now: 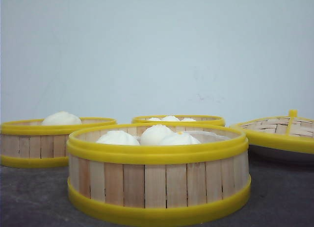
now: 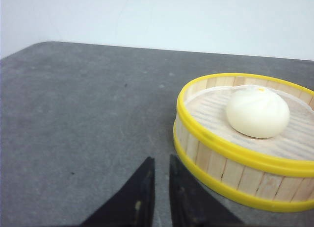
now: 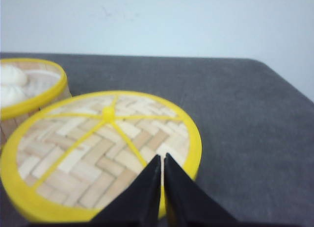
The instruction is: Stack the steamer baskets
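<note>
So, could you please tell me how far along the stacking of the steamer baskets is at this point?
Nothing looks stacked yet. The near basket, the left basket and the far basket each sit apart on the table, buns inside. Nothing is in hand: the left end effector hovers beside the left basket and the right end effector over the woven lid, both nearly closed and empty. All stacking remains.

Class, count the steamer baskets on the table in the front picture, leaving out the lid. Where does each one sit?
3. One basket sits nearest, in the middle. One basket is at the left, further back. One basket is behind the middle one, mostly hidden. None is stacked yet.
</note>
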Controlling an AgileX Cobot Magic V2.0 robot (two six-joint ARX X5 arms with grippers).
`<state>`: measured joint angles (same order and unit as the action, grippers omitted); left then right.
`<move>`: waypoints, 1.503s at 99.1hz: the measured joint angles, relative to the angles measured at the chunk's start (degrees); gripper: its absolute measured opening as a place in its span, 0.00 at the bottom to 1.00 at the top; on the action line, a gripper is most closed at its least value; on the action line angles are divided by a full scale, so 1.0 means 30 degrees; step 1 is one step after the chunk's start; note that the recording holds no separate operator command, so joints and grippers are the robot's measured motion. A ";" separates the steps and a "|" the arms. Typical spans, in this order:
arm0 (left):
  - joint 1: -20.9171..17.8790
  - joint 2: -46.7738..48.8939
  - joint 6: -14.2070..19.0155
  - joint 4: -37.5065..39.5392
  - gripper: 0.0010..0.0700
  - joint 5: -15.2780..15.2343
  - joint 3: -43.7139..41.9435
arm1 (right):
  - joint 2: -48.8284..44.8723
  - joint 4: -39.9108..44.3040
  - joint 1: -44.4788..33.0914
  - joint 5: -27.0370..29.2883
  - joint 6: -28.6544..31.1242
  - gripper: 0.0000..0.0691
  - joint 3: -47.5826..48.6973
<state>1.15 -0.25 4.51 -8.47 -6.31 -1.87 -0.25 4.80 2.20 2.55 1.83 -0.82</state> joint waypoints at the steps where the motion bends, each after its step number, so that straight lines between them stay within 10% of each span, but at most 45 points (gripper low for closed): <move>1: 0.0000 0.0000 0.0109 0.0000 0.03 0.0000 0.0000 | 0.0000 -0.0058 0.0000 -0.0044 0.0022 0.01 0.0000; 51: 0.0000 0.0000 0.4554 0.0036 0.02 0.0109 0.0000 | 0.0000 -0.0699 -0.0007 -0.1370 0.5231 0.01 0.0000; 77: 0.0000 -0.1457 0.6200 -0.0342 0.02 0.1719 -0.2047 | -0.1224 0.0758 -0.0007 -0.1362 0.7023 0.01 -0.3060; 114: 0.0000 -0.9413 0.4838 -0.3810 0.07 0.3206 -1.3078 | -0.9544 0.6171 0.0000 -0.1778 0.3424 0.01 -1.4863; 135: 0.0007 -1.0746 0.3621 -0.3643 0.52 0.3687 -1.4513 | -1.1482 0.6994 0.0000 -0.4568 0.3177 0.63 -1.5941; 149: 0.0022 -1.1191 0.3475 -0.3694 0.61 0.3745 -1.4513 | -1.3187 0.6273 0.0051 -0.6521 0.4080 0.75 -1.5941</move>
<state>1.21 -33.82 14.94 -19.55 4.93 -45.41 -39.81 23.62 2.35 -17.02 14.06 -48.64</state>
